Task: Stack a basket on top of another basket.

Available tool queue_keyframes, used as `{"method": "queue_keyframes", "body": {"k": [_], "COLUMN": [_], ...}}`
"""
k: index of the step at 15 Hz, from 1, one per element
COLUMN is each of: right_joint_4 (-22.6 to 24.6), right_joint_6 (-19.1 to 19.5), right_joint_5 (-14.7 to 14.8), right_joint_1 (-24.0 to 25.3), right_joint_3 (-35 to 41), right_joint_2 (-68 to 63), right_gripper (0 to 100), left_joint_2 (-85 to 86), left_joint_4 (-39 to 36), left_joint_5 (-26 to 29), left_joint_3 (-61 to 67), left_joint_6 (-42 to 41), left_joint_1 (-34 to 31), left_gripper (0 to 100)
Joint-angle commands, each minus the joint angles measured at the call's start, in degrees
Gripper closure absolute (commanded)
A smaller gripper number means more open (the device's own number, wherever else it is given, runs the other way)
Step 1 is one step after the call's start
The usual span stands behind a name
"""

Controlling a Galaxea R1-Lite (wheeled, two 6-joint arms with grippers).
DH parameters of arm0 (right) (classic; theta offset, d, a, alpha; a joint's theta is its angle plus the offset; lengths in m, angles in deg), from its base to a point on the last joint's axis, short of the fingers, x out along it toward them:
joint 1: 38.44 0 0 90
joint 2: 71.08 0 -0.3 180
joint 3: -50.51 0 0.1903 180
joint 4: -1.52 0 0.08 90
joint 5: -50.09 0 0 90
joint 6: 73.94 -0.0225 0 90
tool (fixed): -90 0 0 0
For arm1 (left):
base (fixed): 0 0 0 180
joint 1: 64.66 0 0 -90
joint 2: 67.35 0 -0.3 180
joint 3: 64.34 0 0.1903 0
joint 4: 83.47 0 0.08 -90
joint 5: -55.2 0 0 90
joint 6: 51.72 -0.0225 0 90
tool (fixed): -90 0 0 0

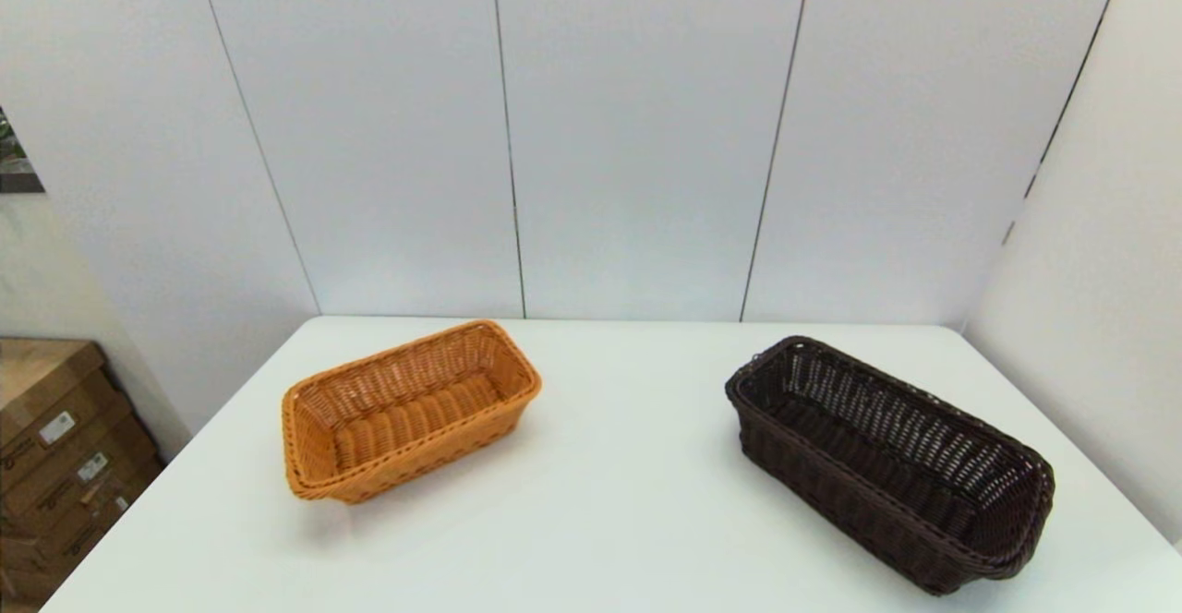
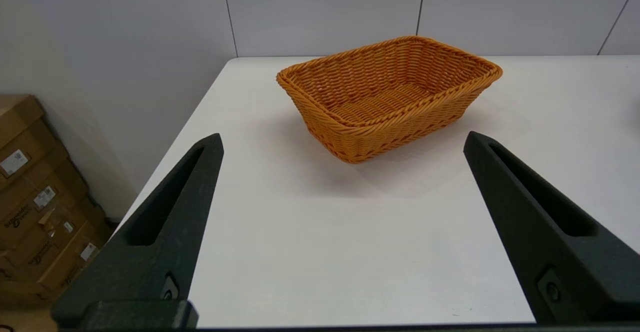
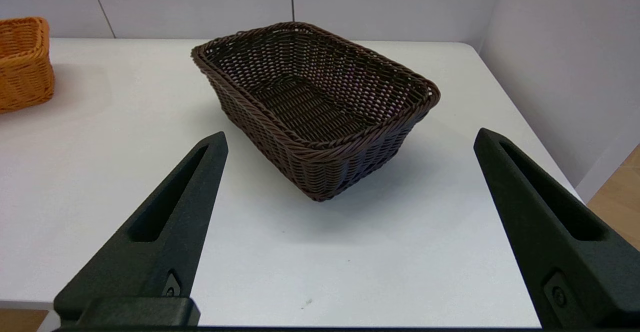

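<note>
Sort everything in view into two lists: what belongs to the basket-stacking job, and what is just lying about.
Part of the job:
- dark brown rectangular woven wicker basket, on the table's right side
- orange-tan rectangular woven wicker basket, on the left side
- left gripper, open, short of the orange-tan basket
- right gripper, open, short of the dark brown basket

Just lying about:
- brown cardboard boxes, off the white table

The dark brown basket (image 1: pixel 891 465) is nearly black, its open-weave sides showing pale gaps under a braided rim. The orange-tan basket (image 1: pixel 411 410) has tight woven wicker bands and a braided rim too. The counter (image 1: pixel 609 502) is plain white. Both grippers' fingers (image 2: pixel 165 232) are matte black.
</note>
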State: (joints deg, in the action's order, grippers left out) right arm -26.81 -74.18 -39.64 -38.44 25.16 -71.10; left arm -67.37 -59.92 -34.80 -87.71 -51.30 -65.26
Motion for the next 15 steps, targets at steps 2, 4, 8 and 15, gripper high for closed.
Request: {"method": "queue_keyframes", "body": {"k": [2, 4, 8, 15], "right_joint_4": [-0.05, -0.05, -0.05, -0.05], "right_joint_6": [-0.02, -0.02, -0.02, -0.02], "right_joint_5": [0.0, 0.0, 0.0, 0.0], "right_joint_1": [0.0, 0.0, 0.0, 0.0], "right_joint_3": [0.04, -0.05, -0.05, 0.04], "right_joint_2": [0.02, 0.02, 0.02, 0.02], "right_gripper": [0, 0, 0, 0], "left_joint_2": [0.11, 0.11, 0.11, -8.85], "left_joint_4": [-0.01, -0.01, -0.01, 2.45], "left_joint_5": [0.0, 0.0, 0.0, -0.26], "left_joint_3": [0.09, 0.09, 0.09, -10.46], "left_joint_6": [0.02, 0.02, 0.02, 0.55], "left_joint_1": [0.07, 0.07, 0.07, -0.02], "left_gripper": [0, 0, 0, 0]}}
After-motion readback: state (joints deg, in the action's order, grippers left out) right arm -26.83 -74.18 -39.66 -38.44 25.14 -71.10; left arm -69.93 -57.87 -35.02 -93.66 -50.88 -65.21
